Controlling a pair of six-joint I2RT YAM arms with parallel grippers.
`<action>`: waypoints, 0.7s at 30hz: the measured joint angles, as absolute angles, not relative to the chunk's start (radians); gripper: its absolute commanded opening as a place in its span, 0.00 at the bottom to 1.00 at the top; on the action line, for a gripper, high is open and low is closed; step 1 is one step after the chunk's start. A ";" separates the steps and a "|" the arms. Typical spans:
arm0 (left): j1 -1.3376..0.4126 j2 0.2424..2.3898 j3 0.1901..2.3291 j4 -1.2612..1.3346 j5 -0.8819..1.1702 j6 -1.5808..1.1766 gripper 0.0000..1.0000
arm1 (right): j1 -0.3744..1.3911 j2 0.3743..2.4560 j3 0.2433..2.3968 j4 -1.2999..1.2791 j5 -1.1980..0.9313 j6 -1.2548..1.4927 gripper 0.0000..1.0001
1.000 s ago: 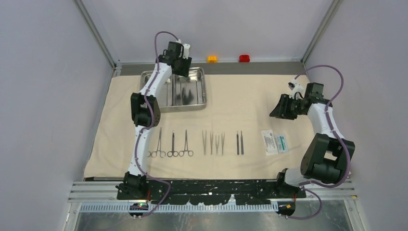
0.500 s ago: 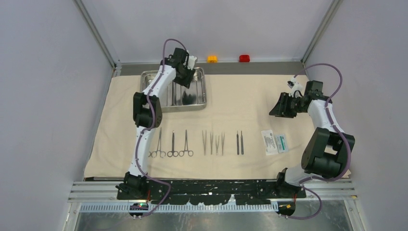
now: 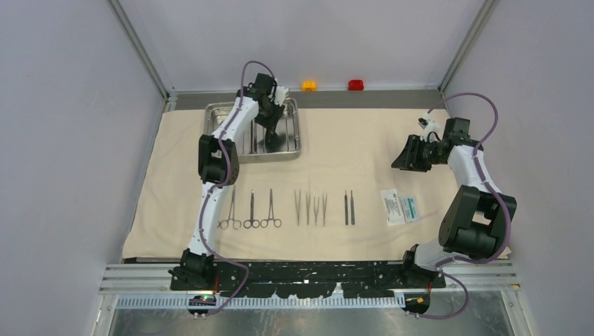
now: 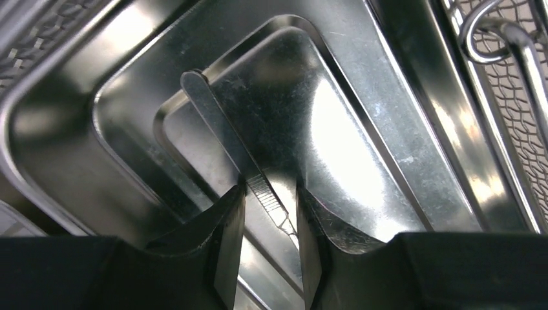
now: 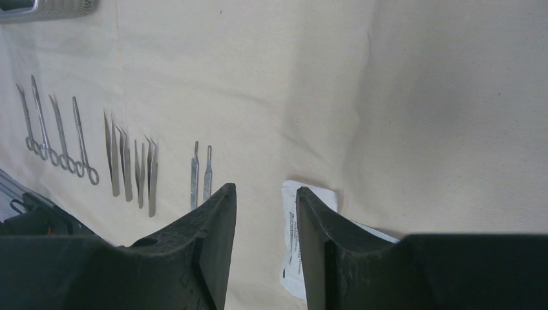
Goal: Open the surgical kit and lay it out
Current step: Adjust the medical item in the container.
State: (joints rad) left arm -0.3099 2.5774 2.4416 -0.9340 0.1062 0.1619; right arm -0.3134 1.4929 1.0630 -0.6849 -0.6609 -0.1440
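Note:
The beige cloth (image 3: 350, 140) lies spread over the table. On it, in a row, are ring-handled forceps (image 3: 251, 210), tweezers (image 3: 311, 208), two thin straight tools (image 3: 349, 208) and a white-and-green packet (image 3: 401, 207). The steel tray (image 3: 299, 133) stands at the back left. My left gripper (image 3: 270, 129) reaches down into it. In the left wrist view its jaws (image 4: 270, 187) stand open on either side of a flat metal handle (image 4: 213, 116) lying on the tray floor (image 4: 362, 129). My right gripper (image 5: 266, 188) hovers open and empty over the cloth, above the packet (image 5: 291, 245).
A wire loop of the tray shows at its outer mesh wall. An orange button (image 3: 309, 85) and a red button (image 3: 356, 85) sit on the back ledge. Walls and frame posts close in both sides.
My left gripper has moved toward the front and dropped into the tray's right compartment, and its jaws have narrowed around the handle. The right arm has barely moved.

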 measured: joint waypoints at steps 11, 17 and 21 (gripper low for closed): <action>-0.310 2.626 2.530 -0.963 0.145 0.229 0.16 | -0.313 1.492 1.060 -0.685 -0.664 -0.144 0.44; -0.309 2.636 2.550 -0.988 0.208 0.344 0.08 | -0.313 1.492 1.054 -0.682 -0.664 -0.144 0.43; -0.315 2.636 2.551 -0.999 0.221 0.450 0.02 | -0.313 1.492 1.053 -0.682 -0.664 -0.144 0.42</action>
